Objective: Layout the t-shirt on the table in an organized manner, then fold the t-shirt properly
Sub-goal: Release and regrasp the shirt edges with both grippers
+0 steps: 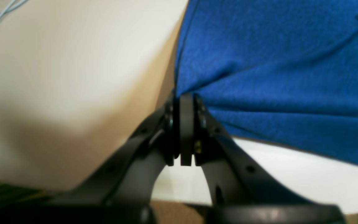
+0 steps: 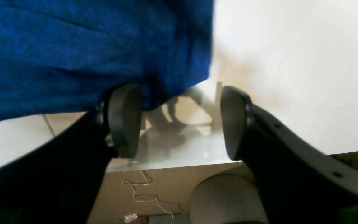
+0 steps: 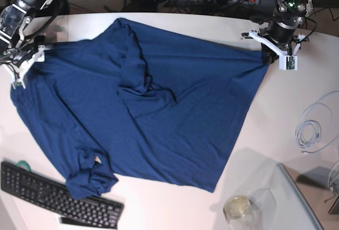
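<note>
Two grippers work one garment, entered from the base view's left edge across to its right. Right gripper (image 3: 21,68): at the shirt's left corner, jaws spread apart in its wrist view with the cloth edge hanging against the inner face of one pad and nothing pinched between them; judged to need a fresh closure on that hem corner before any pull. T-shirt (image 3: 143,108): dark navy, spread over most of the counter (image 3: 175,211), not yet flat; a ridge of bunched folds runs down its middle and one sleeve lies wadded at the lower left. Left gripper (image 1: 182,102): at the shirt's far right corner, pads pressed together on a pinch of fabric, creases fanning out from the grip. Step in hand, by judgement: layout. Done well, both corners are drawn outward and apart, low over the counter, so the central ridge pulls smooth; a one-sided pull would likely drag the whole shirt instead. Surroundings: black keyboard (image 3: 53,198) at the lower left, touching or just beside the wadded sleeve, which may snag there when straightened; small round dish (image 3: 238,207) and a translucent tray (image 3: 296,198) at lower right, near the hem; coiled white cable (image 3: 312,126) at the right, clear of the cloth.
</note>
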`<action>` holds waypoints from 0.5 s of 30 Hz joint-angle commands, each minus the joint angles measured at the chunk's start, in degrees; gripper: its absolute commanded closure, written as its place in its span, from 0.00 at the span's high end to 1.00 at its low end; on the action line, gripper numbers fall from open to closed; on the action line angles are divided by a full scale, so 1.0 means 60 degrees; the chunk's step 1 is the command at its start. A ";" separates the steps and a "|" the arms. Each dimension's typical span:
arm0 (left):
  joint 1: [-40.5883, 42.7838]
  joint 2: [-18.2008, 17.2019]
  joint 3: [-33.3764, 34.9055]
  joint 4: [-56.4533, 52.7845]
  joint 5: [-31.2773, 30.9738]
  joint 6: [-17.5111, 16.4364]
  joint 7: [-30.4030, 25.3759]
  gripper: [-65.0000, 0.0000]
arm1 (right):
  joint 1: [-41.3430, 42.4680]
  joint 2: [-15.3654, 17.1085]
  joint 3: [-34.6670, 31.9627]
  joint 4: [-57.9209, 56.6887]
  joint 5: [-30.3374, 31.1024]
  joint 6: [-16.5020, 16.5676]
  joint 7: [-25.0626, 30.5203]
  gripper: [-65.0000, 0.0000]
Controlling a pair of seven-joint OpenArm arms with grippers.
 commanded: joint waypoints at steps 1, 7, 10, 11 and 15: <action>0.0120 -0.0063 -0.0047 0.0150 -0.0038 0.0034 -0.0177 0.00 | 0.0073 0.0144 0.0056 0.0385 -0.0003 -0.0007 0.0065 0.58; 0.0354 -0.0049 -0.0047 0.0136 -0.0038 0.0034 -0.0177 0.00 | 0.0103 0.0100 -0.0002 0.1543 -0.0018 -0.0022 0.0036 0.58; 0.0369 -0.0049 -0.0062 0.0136 -0.0038 0.0034 -0.0177 0.00 | 0.0440 0.0159 -0.0046 0.1587 -0.0033 -0.0036 0.0065 0.58; 0.0384 -0.0049 -0.0062 0.0121 -0.0038 0.0034 -0.0177 0.00 | 0.0616 0.0174 -0.0046 0.1558 -0.0033 -0.0036 0.0065 0.58; 0.0545 -0.0019 -0.0062 0.0121 -0.0053 0.0034 -0.0177 0.18 | 0.1260 0.0481 -0.0486 0.1352 -0.0033 -0.0036 0.0065 0.58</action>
